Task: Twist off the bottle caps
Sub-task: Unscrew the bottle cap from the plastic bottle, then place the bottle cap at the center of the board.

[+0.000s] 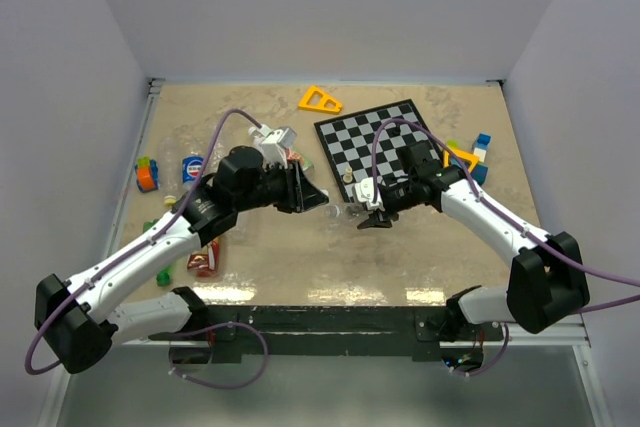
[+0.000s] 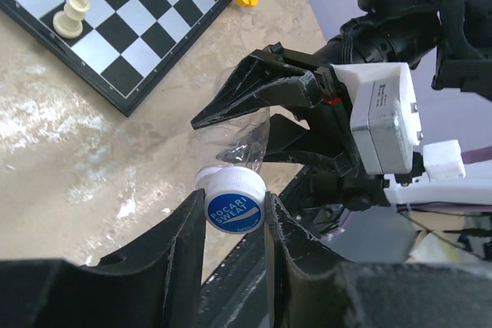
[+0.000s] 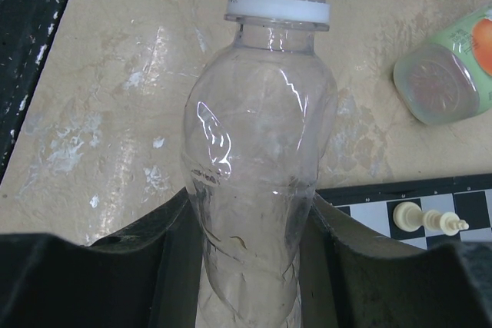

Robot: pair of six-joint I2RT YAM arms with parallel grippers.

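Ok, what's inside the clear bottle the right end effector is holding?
Nothing visible: the clear bottle looks empty, with the table showing through its walls. Its base is out of frame between the fingers of the right end effector, so anything pooled there cannot be seen.

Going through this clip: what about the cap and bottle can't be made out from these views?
Left wrist: white cap hides the neck of the clear bottle.
Right wrist: bottle mouth cut off by the top edge; cap on or off unknown.
Top: both too small, crowded between left gripper and right gripper.
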